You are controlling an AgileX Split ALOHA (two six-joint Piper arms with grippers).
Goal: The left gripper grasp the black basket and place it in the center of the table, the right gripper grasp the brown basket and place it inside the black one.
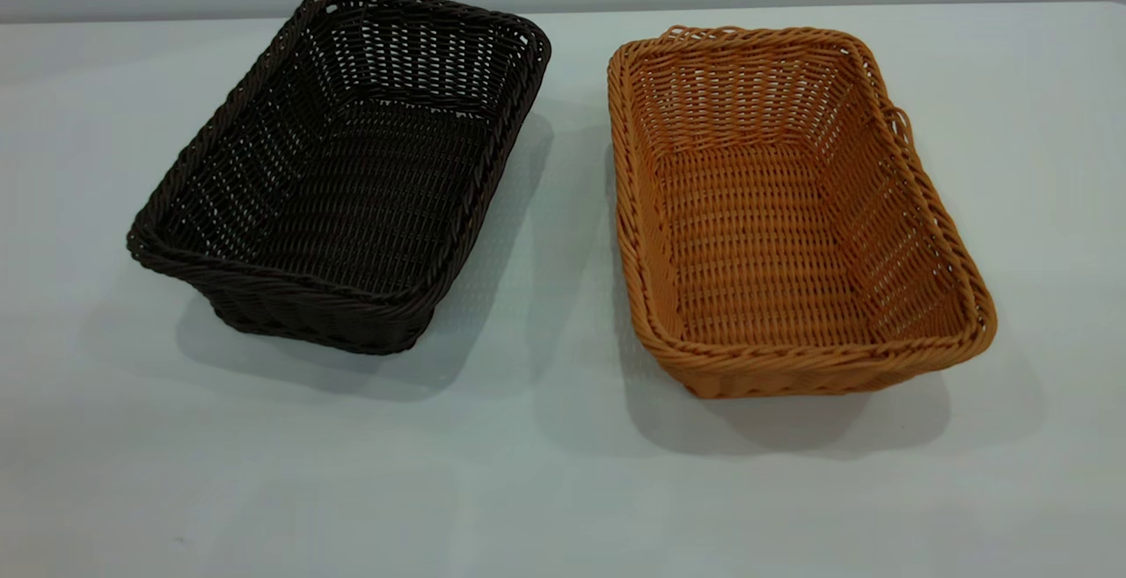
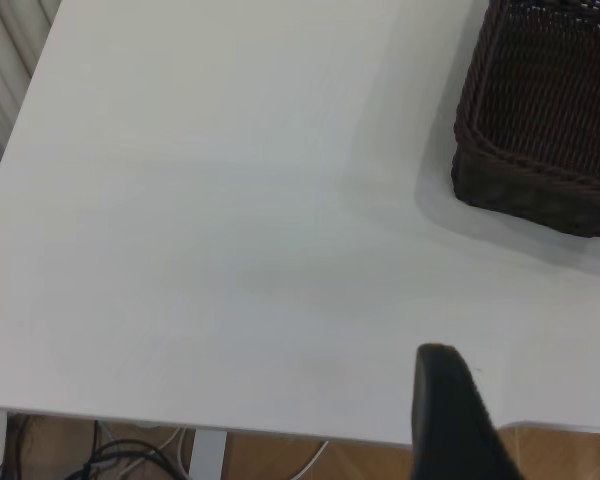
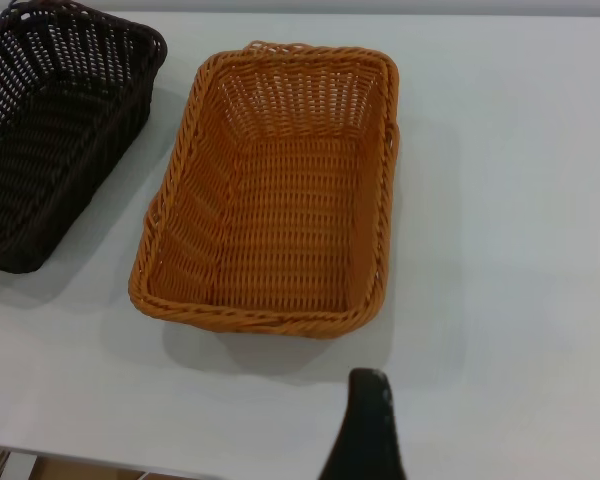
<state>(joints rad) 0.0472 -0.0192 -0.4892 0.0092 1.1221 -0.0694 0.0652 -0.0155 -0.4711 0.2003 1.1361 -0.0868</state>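
In the exterior view we see the black basket (image 1: 339,169) at the left centre of the frame and the brown basket (image 1: 792,208) at the right centre, both upright on the white table (image 1: 545,490), side by side with a strip of bare tabletop between them and not touching. Neither arm appears in this view.

In the left wrist view we see two dark fingertips of the left gripper (image 2: 458,418) at the lower right of the frame, held above the table's near edge, well apart from the black basket (image 2: 540,110) in the upper right corner. Its fingers are apart.

In the right wrist view a single dark fingertip of the right gripper (image 3: 365,430) rises from the bottom edge, just short of the brown basket (image 3: 275,200) in the frame's centre and not touching it. We cannot tell here how its fingers stand. The black basket (image 3: 50,130) lies at the upper left.
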